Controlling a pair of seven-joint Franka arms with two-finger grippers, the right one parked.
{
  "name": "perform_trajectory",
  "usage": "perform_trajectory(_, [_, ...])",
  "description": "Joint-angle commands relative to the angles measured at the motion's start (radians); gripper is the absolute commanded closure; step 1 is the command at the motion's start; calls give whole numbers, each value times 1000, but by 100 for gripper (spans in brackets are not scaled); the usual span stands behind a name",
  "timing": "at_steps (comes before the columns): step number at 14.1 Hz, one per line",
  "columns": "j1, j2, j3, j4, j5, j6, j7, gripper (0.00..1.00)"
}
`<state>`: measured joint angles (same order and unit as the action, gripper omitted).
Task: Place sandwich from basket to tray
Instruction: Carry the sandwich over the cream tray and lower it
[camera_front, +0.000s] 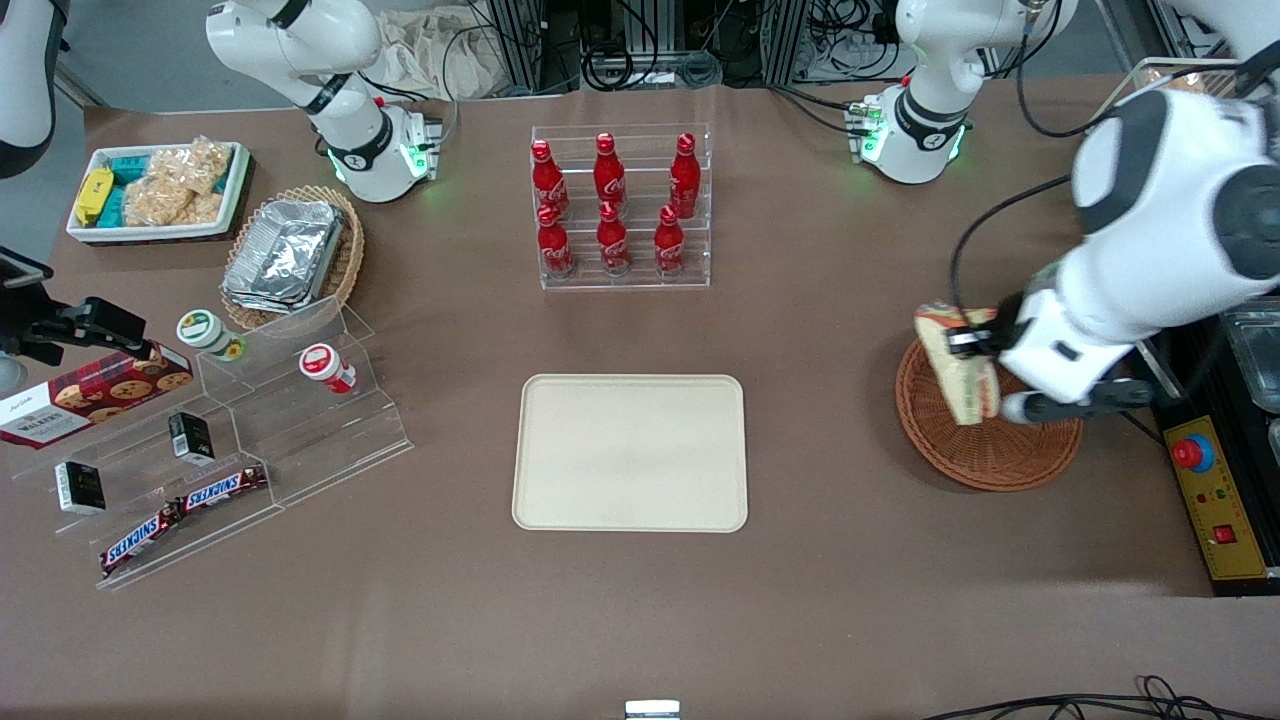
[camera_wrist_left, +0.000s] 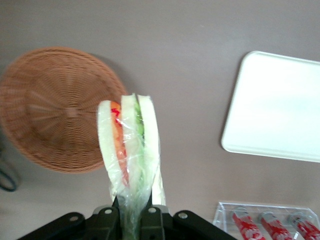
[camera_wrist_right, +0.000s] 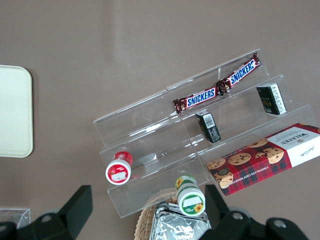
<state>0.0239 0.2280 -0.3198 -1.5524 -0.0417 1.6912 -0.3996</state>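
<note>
The sandwich (camera_front: 958, 365), a plastic-wrapped wedge of pale bread with orange and green layers, hangs above the edge of the reddish-brown woven basket (camera_front: 985, 440), lifted clear of it. My left gripper (camera_front: 985, 350) is shut on the sandwich's wrapped end. In the left wrist view the sandwich (camera_wrist_left: 130, 150) sticks out from the gripper (camera_wrist_left: 131, 212), with the empty basket (camera_wrist_left: 57, 107) below it and a corner of the tray (camera_wrist_left: 275, 107) off to the side. The cream tray (camera_front: 630, 452) lies empty mid-table, toward the parked arm from the basket.
A clear rack of red bottles (camera_front: 612, 205) stands farther from the front camera than the tray. Toward the parked arm's end are a clear stepped shelf (camera_front: 250, 440) with snacks, a tan basket of foil containers (camera_front: 290, 255) and a white bin (camera_front: 155, 190). A control box (camera_front: 1215, 500) sits beside the basket.
</note>
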Motion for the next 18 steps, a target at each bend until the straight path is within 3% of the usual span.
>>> perform_trajectory(1, [-28,100,-105,20,37,132,-135,100])
perform_trajectory(5, [-185,252,-104,25,155,318,-306,100])
perform_trajectory(11, [-234,431,-99,34,163,585,-324,100])
perform_trajectory(15, [-236,500,-99,32,163,656,-324,100])
perform_trajectory(18, [-236,517,-99,32,163,662,-326,88])
